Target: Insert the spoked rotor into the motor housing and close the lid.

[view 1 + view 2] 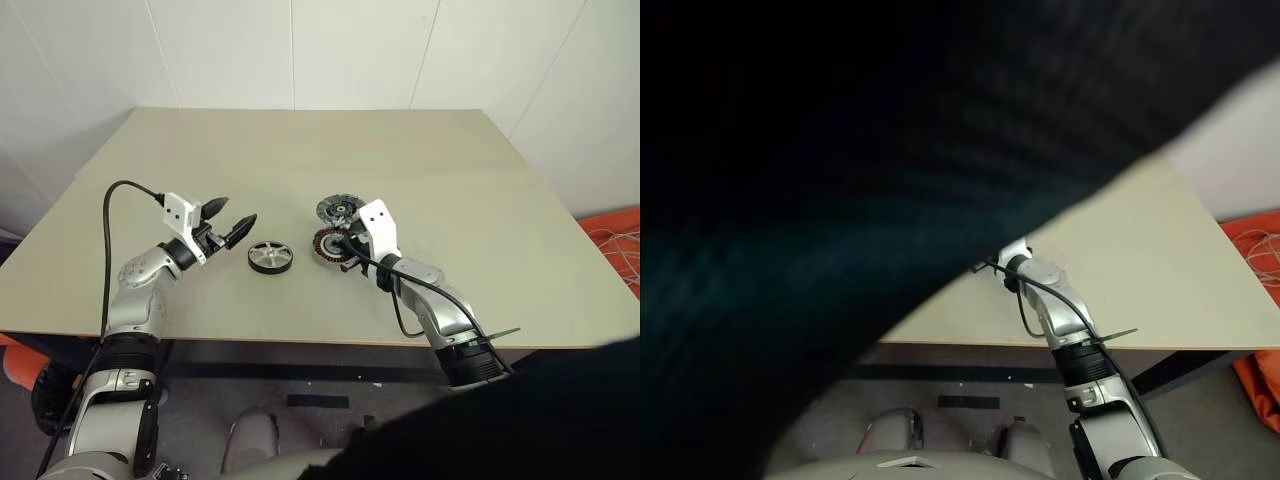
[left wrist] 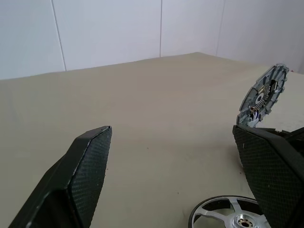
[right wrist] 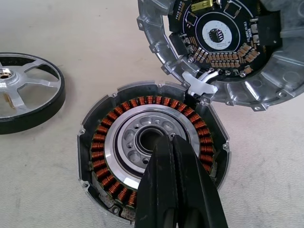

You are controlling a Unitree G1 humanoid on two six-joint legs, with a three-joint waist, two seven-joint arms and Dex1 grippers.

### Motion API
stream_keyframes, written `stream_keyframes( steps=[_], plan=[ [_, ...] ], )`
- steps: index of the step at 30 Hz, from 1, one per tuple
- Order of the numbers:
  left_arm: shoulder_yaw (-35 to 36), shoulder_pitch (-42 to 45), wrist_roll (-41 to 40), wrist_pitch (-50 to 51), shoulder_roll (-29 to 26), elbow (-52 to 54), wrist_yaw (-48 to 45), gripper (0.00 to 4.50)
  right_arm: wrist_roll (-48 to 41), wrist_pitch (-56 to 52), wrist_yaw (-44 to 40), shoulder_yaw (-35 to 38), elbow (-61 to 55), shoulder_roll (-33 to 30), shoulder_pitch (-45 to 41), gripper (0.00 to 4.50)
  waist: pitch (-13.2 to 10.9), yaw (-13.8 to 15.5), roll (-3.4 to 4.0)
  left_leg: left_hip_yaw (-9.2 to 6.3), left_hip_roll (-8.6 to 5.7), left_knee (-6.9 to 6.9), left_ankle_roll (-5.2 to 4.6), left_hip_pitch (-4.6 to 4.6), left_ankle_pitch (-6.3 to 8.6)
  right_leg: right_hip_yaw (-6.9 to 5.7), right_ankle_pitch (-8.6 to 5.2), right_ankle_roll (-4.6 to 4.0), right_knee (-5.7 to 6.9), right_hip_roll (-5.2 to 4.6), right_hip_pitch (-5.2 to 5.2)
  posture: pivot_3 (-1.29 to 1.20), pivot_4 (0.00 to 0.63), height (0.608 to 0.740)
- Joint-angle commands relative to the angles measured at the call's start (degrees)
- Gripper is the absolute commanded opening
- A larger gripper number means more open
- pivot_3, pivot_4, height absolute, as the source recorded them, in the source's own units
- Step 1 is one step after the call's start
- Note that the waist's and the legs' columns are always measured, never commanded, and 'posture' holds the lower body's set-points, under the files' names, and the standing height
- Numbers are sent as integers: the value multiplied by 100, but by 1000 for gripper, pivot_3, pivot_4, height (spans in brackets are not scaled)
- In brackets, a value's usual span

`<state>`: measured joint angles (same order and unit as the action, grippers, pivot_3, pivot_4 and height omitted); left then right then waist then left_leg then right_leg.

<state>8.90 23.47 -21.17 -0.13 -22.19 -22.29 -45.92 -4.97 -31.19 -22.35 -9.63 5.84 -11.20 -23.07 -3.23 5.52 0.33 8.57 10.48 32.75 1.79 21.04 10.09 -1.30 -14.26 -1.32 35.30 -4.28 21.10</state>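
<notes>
The spoked rotor [image 1: 270, 257], black-rimmed with a silver spoked face, lies flat on the table between my two grippers. Just right of it sits the motor housing [image 1: 330, 243], its copper windings [image 3: 102, 142] ringing a silver hub. The lid [image 1: 338, 210] stands tilted open at the housing's far edge, and its circuit-board side [image 3: 228, 47] faces the housing. My right gripper [image 3: 168, 142] is shut, its tips over the housing's central hub with nothing between them. My left gripper [image 1: 230, 225] hovers open left of the rotor [image 2: 228, 216], empty.
The beige table [image 1: 480, 180] reaches back to a white wall. Its front edge runs just below both arms. An orange object with white cables [image 1: 615, 240] lies beyond the table's right side. A dark shape [image 1: 840, 200] covers much of the right eye view.
</notes>
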Motion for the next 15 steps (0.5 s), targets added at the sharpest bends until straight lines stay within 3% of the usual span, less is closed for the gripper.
stream_keyframes(
  steps=[1,8,15],
  plan=[
    [67,75,-6,-88,-30,135,17,4309,29,-100,-18,78,-7,-95,-2,26,0,0,0,0,0,0,0,0,0,0,0,0,0,0,0,0,0,740],
    [55,68,-11,-72,-19,136,8,4309,-105,-213,-315,-76,-523,-72,-189,26,-1,-3,0,0,0,-1,0,6,0,0,0,0,0,0,6,0,0,740],
    [41,21,-11,-54,-3,193,24,4309,-10,-28,-432,-167,-97,18,-452,26,-2,-8,1,0,1,-2,0,10,0,0,0,0,0,1,11,0,0,740]
  ],
)
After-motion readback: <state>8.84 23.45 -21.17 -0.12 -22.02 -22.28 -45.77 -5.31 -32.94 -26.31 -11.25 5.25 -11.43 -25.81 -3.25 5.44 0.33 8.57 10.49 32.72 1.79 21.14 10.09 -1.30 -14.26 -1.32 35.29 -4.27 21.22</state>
